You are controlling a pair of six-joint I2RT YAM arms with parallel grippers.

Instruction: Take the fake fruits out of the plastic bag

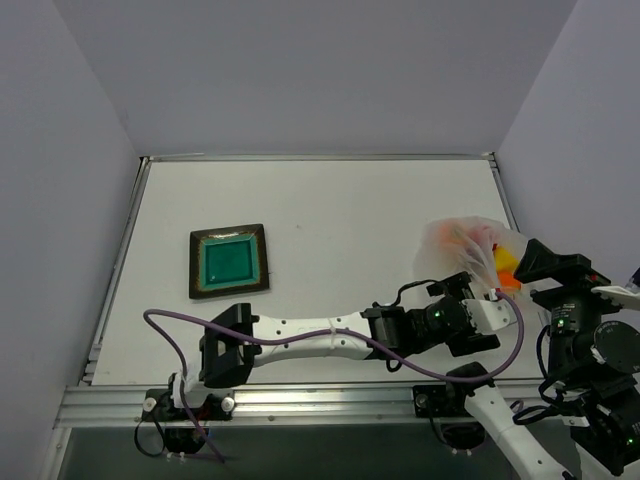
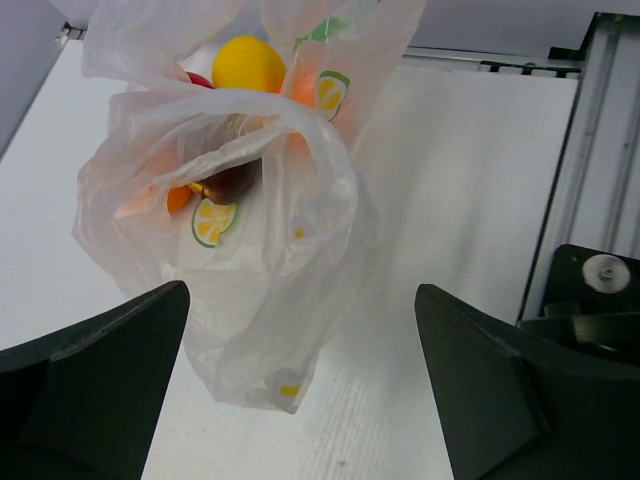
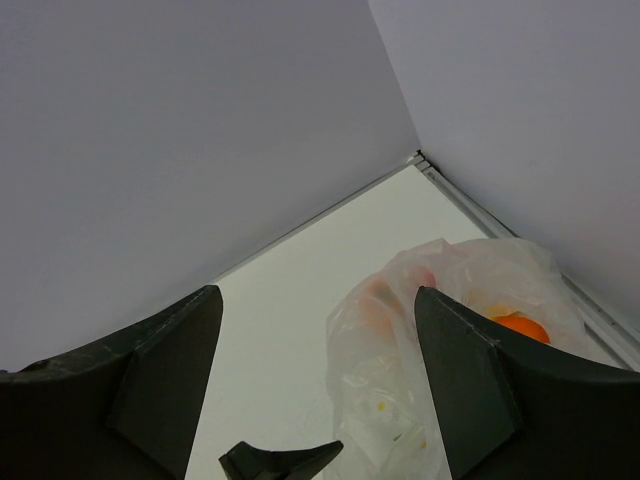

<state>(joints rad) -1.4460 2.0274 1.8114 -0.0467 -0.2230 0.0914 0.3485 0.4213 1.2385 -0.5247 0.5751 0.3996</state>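
Note:
The clear plastic bag point(image 1: 462, 245) with lemon-slice prints lies crumpled at the table's right side. In the left wrist view the bag point(image 2: 270, 250) holds a yellow fruit point(image 2: 248, 62), a dark red fruit point(image 2: 230, 182) and an orange one point(image 2: 178, 198). My left gripper point(image 2: 302, 300) is open, and the bag lies beyond its spread fingers with nothing between them. It reaches across the table to the bag's near side point(image 1: 478, 292). My right gripper point(image 3: 317, 300) is open and empty, raised beside the bag point(image 3: 450, 350), where an orange fruit point(image 3: 520, 328) shows.
A teal square plate point(image 1: 229, 261) with a dark rim sits at the left middle of the table. The table's metal edge rail point(image 2: 570, 180) runs close on the right of the bag. Grey walls enclose the table.

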